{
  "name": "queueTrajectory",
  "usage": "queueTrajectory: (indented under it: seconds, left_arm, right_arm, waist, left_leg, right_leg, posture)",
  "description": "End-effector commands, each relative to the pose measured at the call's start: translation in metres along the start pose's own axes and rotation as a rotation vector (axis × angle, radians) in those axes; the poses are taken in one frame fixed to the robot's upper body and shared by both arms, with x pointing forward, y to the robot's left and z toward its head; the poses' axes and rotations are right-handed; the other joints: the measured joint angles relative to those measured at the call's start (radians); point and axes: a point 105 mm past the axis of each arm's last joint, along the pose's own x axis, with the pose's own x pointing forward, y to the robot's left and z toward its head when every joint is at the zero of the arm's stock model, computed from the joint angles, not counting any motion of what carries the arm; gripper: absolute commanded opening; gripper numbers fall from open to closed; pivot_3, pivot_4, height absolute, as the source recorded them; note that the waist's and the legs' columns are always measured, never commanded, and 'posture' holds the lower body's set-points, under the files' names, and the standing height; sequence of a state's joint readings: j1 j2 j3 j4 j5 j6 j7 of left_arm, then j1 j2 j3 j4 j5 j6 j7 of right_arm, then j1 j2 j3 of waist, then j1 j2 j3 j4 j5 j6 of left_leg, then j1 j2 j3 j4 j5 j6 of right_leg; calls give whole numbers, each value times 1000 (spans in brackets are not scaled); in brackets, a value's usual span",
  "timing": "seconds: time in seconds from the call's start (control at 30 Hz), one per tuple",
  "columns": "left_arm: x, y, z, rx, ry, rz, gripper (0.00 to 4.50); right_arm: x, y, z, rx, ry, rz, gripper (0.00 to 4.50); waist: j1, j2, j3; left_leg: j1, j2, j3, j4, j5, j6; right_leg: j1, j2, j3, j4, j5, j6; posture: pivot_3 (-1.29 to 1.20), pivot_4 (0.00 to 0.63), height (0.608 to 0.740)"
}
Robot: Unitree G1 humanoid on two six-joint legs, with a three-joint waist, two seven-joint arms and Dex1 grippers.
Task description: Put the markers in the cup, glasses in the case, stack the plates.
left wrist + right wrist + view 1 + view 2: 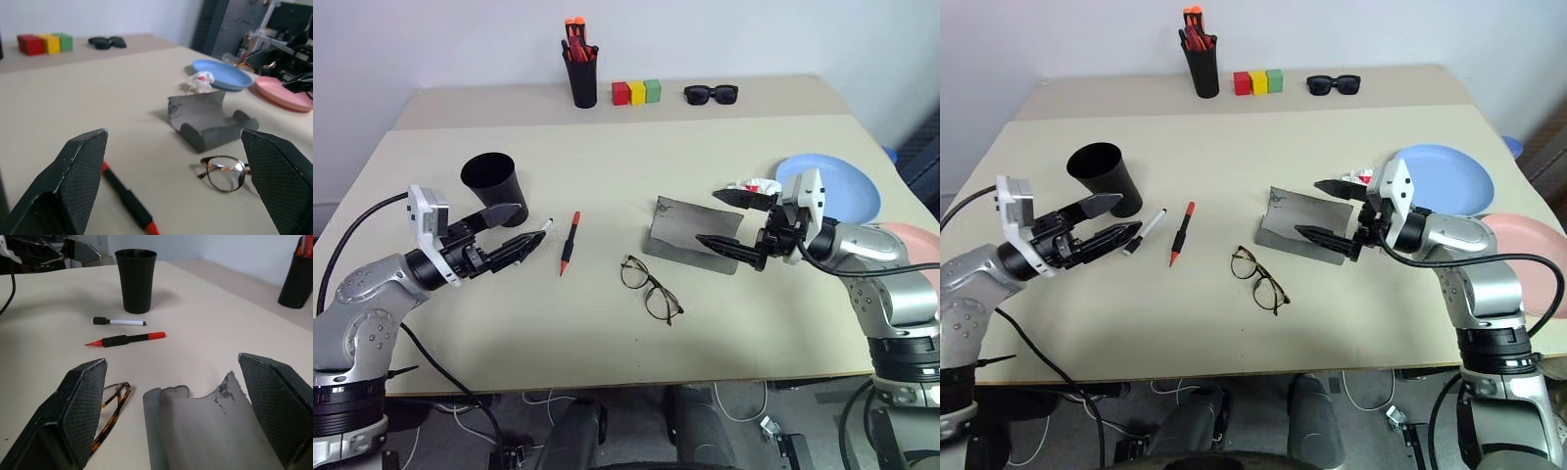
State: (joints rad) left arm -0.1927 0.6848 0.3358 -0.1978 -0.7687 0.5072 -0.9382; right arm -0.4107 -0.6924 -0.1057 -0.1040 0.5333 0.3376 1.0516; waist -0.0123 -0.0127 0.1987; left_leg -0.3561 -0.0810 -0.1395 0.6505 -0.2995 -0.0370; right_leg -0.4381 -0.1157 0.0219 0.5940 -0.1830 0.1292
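Centrally, worn grey case (693, 232), tortoiseshell-frame glasses (650, 288)

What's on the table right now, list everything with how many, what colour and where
cup: 1, black, upright, left
markers: 2, red and white-black, flat beside cup
glasses: 1, dark frame, centre front
case: 1, grey, open, centre right
plates: 2, blue and pink, right edge
crumpled paper: 1, white-red, by blue plate
pen holder: 1, black, back
blocks: 3, red, yellow, green, back
sunglasses: 1, black, back
left gripper: fingers open
right gripper: fingers open
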Motion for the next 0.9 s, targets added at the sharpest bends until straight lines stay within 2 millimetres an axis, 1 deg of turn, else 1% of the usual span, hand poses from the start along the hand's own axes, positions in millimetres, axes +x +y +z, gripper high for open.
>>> queueTrajectory:
  seconds: [0.03, 0.17, 0.27, 0.4, 0.53, 0.6, 0.67, 0.73, 0.83, 0.87, 0.9]
  left_arm:
    - [2, 4, 4, 69, -8, 33, 4500]
    - [2, 9, 0, 92, 7, 91, 4500]
    - [0, 22, -8, 135, 95, 210, 4500]
    - [-2, 24, -6, 123, 102, 241, 4500]
    - [-5, 23, -7, 73, 127, 281, 4500]
    - [-12, 23, -12, -12, 166, 288, 4500]
    - [-18, 26, -21, -52, 250, 321, 4500]
    - [-15, 29, -26, -76, 280, 368, 4500]
    - [-23, 41, -34, -34, 394, 504, 4500]
    - [-28, 43, -35, -28, 432, 525, 4500]
    - [-27, 41, -34, -45, 437, 508, 4500]
  right_arm:
    - [-4, -2, 14, -56, -21, -6, 4368]
    - [-2, -1, 14, -57, -23, -6, 4368]
    - [2, -2, 16, -58, -31, -2, 4368]
    - [5, 1, 15, -57, -35, 11, 4368]
    - [10, 2, 18, -55, -49, 28, 4368]
    - [14, 6, 19, -56, -55, 36, 4368]
    - [20, 12, 20, -52, -67, 54, 4368]
    - [21, 13, 19, -44, -75, 69, 4368]
    - [28, 21, 22, -26, -104, 91, 4368]
    - [31, 24, 23, -26, -112, 95, 4368]
    - [35, 25, 24, -18, -122, 98, 4368]
  waist:
    - [-1, 0, 0]
    - [0, 0, 0]
    - [0, 0, 0]
    - [0, 0, 0]
    - [-1, 0, 0]
    - [-2, 0, 0]
    - [-4, 0, 0]
    - [-2, 0, 0]
    - [1, 0, 0]
    - [0, 0, 0]
    - [0, 0, 0]
  left_leg:
    - [0, 0, 0, 0, 0, 0]
    - [0, 0, 0, 0, 0, 0]
    - [0, 0, 0, 0, 0, 0]
    - [0, 0, 0, 0, 0, 0]
    - [0, 0, 0, 0, 0, 0]
    - [0, 0, 0, 0, 0, 0]
    - [0, 0, 0, 0, 0, 0]
    - [0, 0, 0, 0, 0, 0]
    - [0, 0, -1, 1, 0, 0]
    - [0, 0, -1, 1, 0, 0]
    - [0, 0, -1, 0, 0, 0]
  right_leg:
    - [0, 0, 0, 0, 0, 0]
    - [0, 0, 0, 0, 0, 0]
    - [0, 0, 0, 0, 0, 0]
    - [0, 0, 0, 0, 0, 0]
    - [0, 0, 0, 0, 0, 0]
    - [0, 0, 0, 0, 0, 0]
    - [0, 1, 0, 0, 0, 0]
    - [0, 1, 0, 1, 0, 0]
    - [0, 1, 0, 1, 0, 0]
    - [0, 1, 0, 1, 0, 0]
    - [0, 1, 0, 1, 0, 0]
  posture:
    - [0, 150, 740]
    - [0, 150, 740]
    - [0, 150, 740]
    - [0, 150, 740]
    - [0, 150, 740]
    - [0, 150, 740]
    - [0, 150, 740]
    - [0, 150, 740]
    - [0, 150, 740]
    - [0, 150, 740]
    - [0, 150, 740]
